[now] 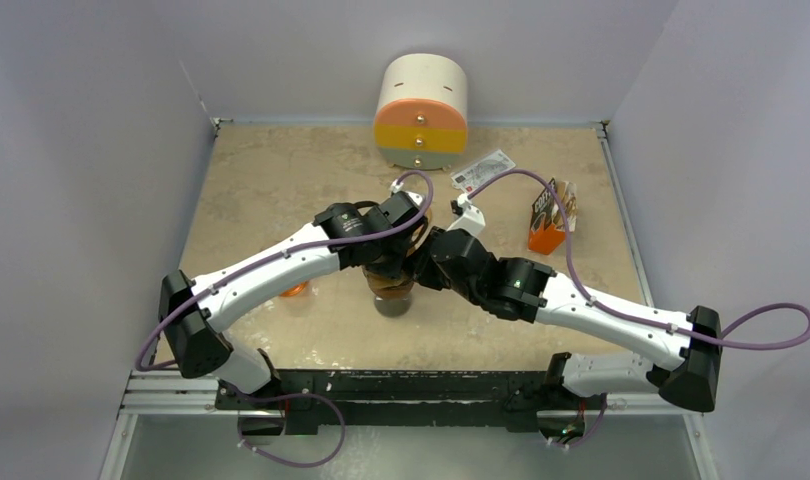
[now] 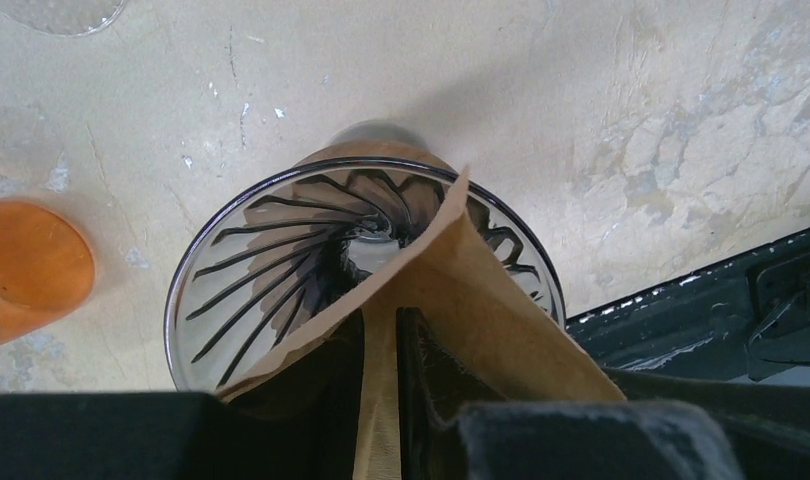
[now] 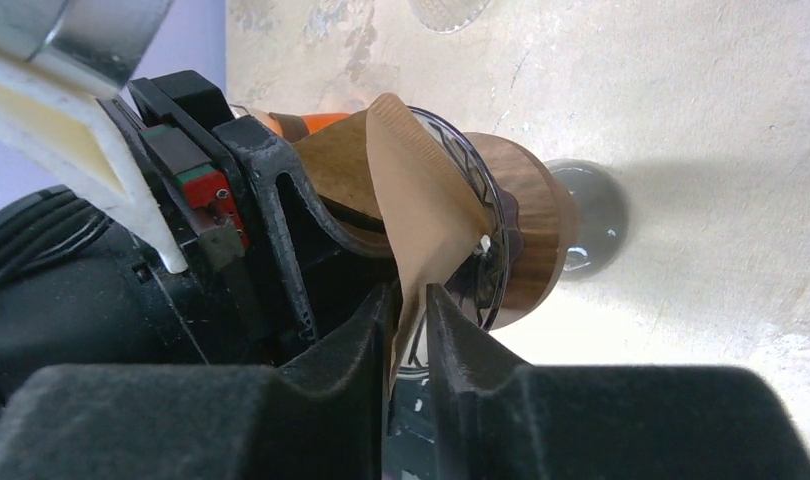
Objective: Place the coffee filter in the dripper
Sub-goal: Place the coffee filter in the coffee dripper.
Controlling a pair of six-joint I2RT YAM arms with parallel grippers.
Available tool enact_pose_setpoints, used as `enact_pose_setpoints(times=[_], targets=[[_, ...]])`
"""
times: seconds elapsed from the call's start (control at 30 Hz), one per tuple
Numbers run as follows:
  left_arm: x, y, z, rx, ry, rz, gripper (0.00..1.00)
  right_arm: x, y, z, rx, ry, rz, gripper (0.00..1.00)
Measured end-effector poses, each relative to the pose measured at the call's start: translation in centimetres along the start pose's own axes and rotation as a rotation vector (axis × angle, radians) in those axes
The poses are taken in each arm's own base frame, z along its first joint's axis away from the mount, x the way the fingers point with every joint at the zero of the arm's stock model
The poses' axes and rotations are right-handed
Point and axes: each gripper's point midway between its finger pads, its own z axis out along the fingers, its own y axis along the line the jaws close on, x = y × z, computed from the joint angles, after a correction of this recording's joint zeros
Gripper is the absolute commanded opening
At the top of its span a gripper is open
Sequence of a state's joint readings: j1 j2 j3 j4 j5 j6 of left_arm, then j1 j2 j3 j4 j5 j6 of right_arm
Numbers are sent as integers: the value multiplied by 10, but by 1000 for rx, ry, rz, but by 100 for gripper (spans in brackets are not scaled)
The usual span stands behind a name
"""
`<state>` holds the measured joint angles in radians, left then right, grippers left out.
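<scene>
The glass dripper [image 2: 281, 270], with black spiral ribs and a wooden collar [image 3: 526, 225], stands mid-table [image 1: 393, 292]. The brown paper coffee filter [image 2: 481, 300] hangs over it but is not yet inside the cone. My left gripper [image 2: 381, 345] is shut on the filter's seam, just above the dripper's rim. My right gripper [image 3: 409, 305] comes in from the other side with its jaws close together on another edge of the filter [image 3: 421, 190]. In the top view both grippers, left [image 1: 391, 258] and right [image 1: 428, 262], meet over the dripper and hide most of it.
An orange lid [image 2: 26, 265] lies just left of the dripper. A clear glass object [image 2: 56, 10] is farther back. A round drawer unit [image 1: 421, 110] stands at the back centre, with a flat packet [image 1: 483, 170] and an orange carton [image 1: 551, 220] to its right. The black table rail [image 2: 721, 320] is close by.
</scene>
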<state>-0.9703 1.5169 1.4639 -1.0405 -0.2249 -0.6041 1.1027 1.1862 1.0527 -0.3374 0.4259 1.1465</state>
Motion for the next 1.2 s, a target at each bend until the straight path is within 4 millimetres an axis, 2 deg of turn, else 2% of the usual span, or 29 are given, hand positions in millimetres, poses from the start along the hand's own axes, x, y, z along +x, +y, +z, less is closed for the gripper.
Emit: enact_pose_setpoints(times=[0.13, 0.3, 0.9, 1.2], targets=[[1, 0, 3, -6, 8, 10, 16, -2, -2, -1, 4, -2, -2, 35], [2, 1, 5, -9, 14, 21, 17, -3, -5, -6, 10, 0, -6, 37], [1, 1, 6, -8, 15, 39, 46, -41, -19, -59, -8, -113, -7, 39], [2, -2, 5, 8, 24, 54, 50, -41, -28, -61, 14, -120, -20, 39]])
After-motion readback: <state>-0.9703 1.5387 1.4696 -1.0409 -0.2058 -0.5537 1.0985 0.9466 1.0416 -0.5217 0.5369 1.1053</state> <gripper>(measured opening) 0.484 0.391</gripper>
